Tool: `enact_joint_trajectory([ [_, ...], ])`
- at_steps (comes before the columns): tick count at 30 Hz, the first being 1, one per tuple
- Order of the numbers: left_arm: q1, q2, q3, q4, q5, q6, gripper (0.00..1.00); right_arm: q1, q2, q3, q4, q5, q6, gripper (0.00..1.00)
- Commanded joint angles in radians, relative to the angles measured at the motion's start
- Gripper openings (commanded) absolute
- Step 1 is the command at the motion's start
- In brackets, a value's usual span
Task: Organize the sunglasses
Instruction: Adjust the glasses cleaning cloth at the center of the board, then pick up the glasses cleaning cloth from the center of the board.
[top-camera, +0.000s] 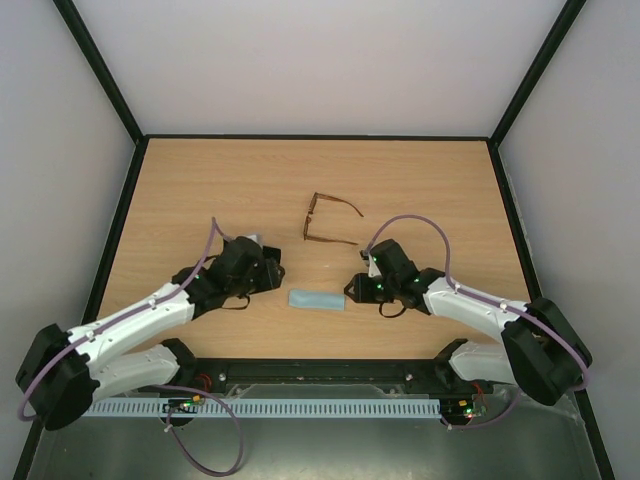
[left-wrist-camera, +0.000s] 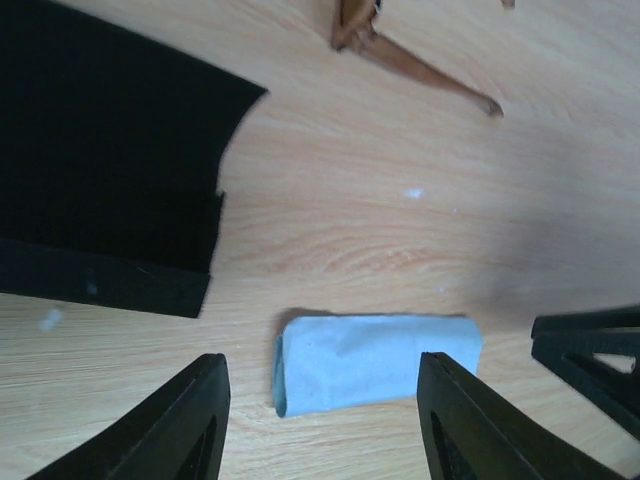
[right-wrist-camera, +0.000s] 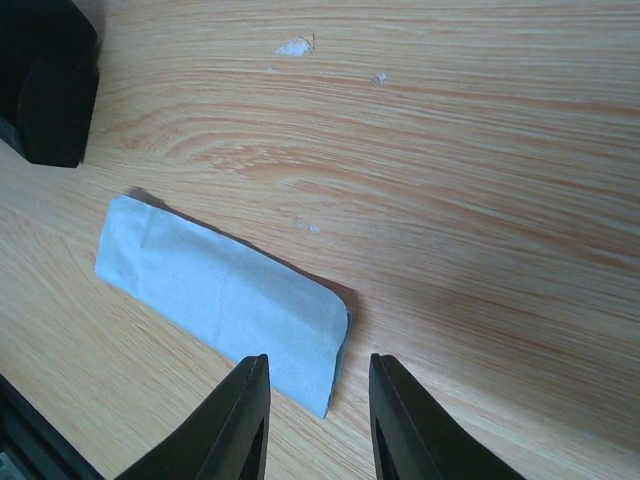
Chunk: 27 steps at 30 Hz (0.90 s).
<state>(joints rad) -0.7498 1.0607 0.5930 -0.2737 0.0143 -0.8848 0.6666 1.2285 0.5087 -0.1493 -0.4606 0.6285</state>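
Observation:
The sunglasses (top-camera: 330, 222), with a thin brown frame and open temple arms, lie on the wooden table (top-camera: 200, 190) beyond both grippers. One temple arm shows at the top of the left wrist view (left-wrist-camera: 420, 72). My left gripper (top-camera: 273, 272) is open wide and empty, low over the table, just left of a folded light blue cloth (top-camera: 316, 299). In its wrist view the gripper (left-wrist-camera: 322, 362) frames the cloth (left-wrist-camera: 375, 360). My right gripper (top-camera: 356, 290) is open and empty at the cloth's right end. In its wrist view the gripper (right-wrist-camera: 318, 362) straddles the cloth's (right-wrist-camera: 220, 290) near corner.
A flat black object (left-wrist-camera: 100, 170), apparently the case, lies left of the cloth beside my left gripper; in the top view the arm hides it. The right gripper's fingers (left-wrist-camera: 590, 350) show at the right of the left wrist view. Black-framed walls enclose the table.

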Motion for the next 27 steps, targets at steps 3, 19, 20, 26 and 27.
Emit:
enact_joint_trajectory([
  [3, 0.029, -0.040, 0.064, -0.239, -0.064, 0.004, 0.53, -0.001, 0.010, 0.036, -0.087, 0.001, -0.012, 0.29],
  [19, -0.069, 0.120, 0.093, -0.215, -0.039, -0.001, 0.50, 0.056, 0.059, 0.038, -0.129, 0.102, 0.039, 0.35],
  [20, -0.072, 0.128, 0.093, -0.207, -0.037, -0.002, 0.50, 0.060, 0.067, 0.041, -0.124, 0.102, 0.043, 0.35],
  [26, -0.093, 0.145, 0.086, -0.184, -0.038, -0.007, 0.50, 0.087, 0.091, 0.051, -0.086, 0.106, 0.070, 0.35],
  [27, -0.094, 0.144, 0.084, -0.182, -0.039, -0.009, 0.50, 0.090, 0.098, 0.052, -0.082, 0.105, 0.072, 0.35],
])
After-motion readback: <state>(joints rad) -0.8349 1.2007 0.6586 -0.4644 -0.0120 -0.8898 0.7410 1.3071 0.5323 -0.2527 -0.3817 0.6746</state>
